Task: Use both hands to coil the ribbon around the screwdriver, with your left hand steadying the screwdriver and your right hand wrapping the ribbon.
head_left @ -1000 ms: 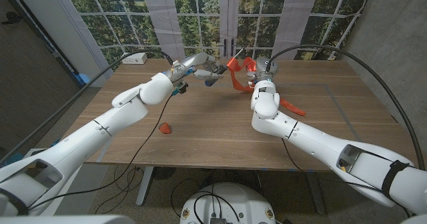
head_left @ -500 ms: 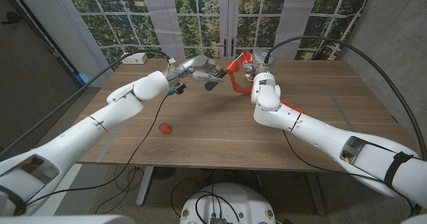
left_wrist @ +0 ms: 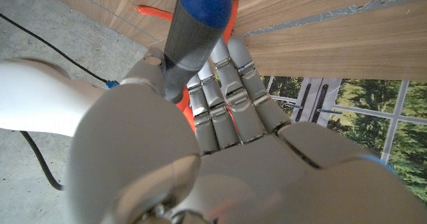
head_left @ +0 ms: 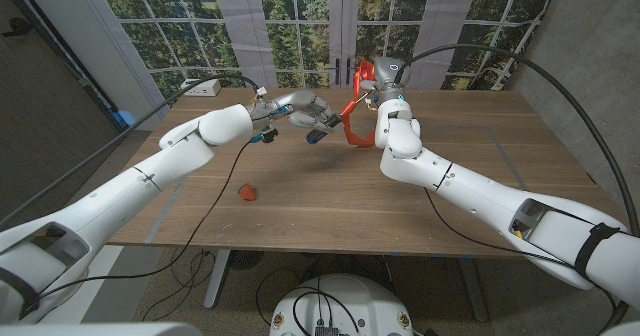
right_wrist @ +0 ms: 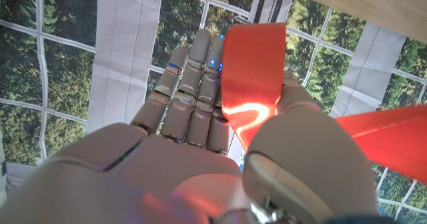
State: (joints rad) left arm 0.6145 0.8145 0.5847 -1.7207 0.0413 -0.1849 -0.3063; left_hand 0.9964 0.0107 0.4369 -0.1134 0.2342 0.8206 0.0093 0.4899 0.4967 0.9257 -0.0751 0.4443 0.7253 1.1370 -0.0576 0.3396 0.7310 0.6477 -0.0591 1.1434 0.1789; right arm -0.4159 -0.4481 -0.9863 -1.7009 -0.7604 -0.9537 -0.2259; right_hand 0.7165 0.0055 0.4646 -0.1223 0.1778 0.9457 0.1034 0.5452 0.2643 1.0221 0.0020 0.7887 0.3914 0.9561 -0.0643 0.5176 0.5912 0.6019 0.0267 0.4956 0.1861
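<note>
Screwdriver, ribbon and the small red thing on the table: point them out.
screwdriver (left_wrist: 200,24), left wrist view, on its handle.
ribbon (right_wrist: 252,57), right wrist view, on the flat band.
red thing (head_left: 247,190), head view, on its middle.

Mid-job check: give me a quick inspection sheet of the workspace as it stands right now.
Surface: wooden table, bare wood across the middle.
Job's things: screwdriver held off the table; orange ribbon looped between the hands.
Clutter: small red scrap; white box at the far left corner.
Hands: left hand grips the screwdriver; right hand pinches the ribbon.
Cables: black cable trailing over the table.
Surroundings: windows with trees behind.
</note>
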